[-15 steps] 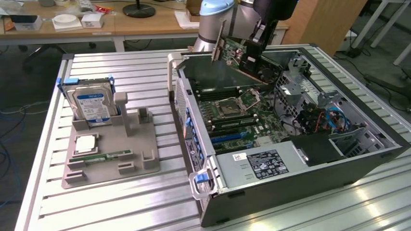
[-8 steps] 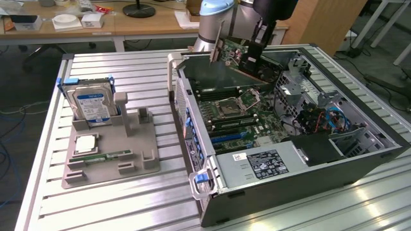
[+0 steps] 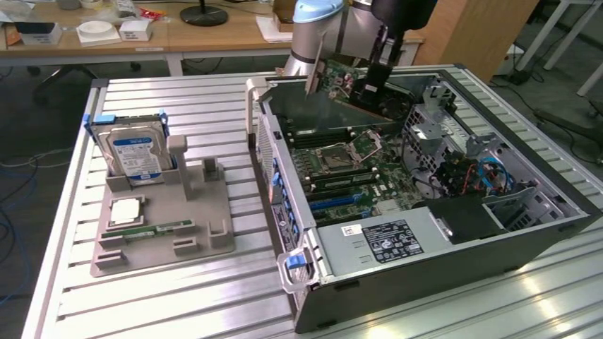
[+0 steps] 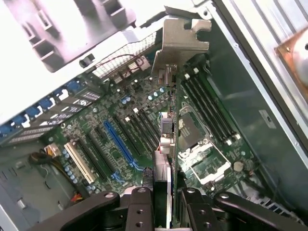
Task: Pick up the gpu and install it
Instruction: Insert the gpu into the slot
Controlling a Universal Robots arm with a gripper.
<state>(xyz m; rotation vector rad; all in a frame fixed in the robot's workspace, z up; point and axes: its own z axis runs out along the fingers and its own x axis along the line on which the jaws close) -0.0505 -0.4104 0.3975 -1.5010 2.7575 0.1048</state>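
Observation:
The gpu (image 3: 339,80) hangs tilted above the back of the open computer case (image 3: 443,272), its green board and silver end bracket (image 3: 315,67) showing in the exterior view. My gripper (image 3: 366,88) is shut on it from above. In the wrist view I see the gpu (image 4: 165,144) edge-on, running away from my gripper (image 4: 163,202) to its silver bracket (image 4: 180,41). It hovers over the motherboard (image 4: 120,96), apart from it, beside the expansion slots with the blue slot (image 4: 120,142) and next to the CPU socket (image 4: 199,154).
A grey fixture (image 3: 179,226) on the slatted metal table (image 3: 169,296) holds a silver hard drive (image 3: 137,152) and a square CPU chip (image 3: 127,210). Inside the case lie a power supply (image 3: 386,240), cables (image 3: 476,173) and a drive cage (image 3: 443,120).

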